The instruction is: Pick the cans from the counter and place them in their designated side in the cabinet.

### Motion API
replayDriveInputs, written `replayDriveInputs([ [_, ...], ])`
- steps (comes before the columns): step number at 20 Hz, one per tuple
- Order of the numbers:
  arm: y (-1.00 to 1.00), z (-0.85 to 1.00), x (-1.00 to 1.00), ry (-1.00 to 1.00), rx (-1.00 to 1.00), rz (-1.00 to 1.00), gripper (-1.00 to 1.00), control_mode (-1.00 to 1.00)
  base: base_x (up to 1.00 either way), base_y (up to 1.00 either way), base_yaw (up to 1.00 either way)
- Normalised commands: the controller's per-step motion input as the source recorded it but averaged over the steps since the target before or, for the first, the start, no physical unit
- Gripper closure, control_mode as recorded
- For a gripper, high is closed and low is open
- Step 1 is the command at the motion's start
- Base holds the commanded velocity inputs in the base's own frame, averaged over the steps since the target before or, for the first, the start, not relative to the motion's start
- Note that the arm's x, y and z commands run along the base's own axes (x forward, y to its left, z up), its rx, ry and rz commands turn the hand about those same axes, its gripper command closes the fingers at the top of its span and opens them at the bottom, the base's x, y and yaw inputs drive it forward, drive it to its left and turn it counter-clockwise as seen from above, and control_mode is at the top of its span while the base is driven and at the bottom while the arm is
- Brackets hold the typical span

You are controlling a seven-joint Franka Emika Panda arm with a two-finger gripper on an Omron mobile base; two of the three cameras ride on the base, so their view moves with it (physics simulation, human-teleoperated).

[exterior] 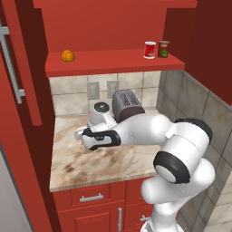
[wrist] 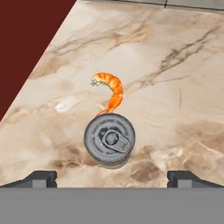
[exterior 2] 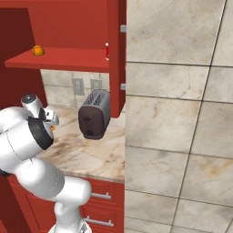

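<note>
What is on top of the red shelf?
On the red shelf sit an orange fruit, a red can and a dark can. Its far right end is hidden in the right base view.

Site: rendered kitchen | Evidence: marbled stone countertop [exterior: 108, 163] over red drawers [exterior: 93, 197]; toaster [exterior 2: 94, 114]; tiled backsplash [exterior: 68, 93] with outlets; red wall cabinet [exterior: 113, 61] holding tins.

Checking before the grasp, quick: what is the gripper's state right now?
Gripper: open, jaws spread wide and holding nothing, above the silver-grey can standing on the counter.
</note>
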Motion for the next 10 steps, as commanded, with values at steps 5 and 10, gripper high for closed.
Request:
replayDriveInputs([
  [5,0.09,-0.21,0.12,0.00,-0.02,0.00,-1.00,-1.00,0.00,0.00,0.00],
  [10,0.13,-0.23,0.15,0.00,-0.03,0.00,-1.00,-1.00,0.00,0.00,0.00],
])
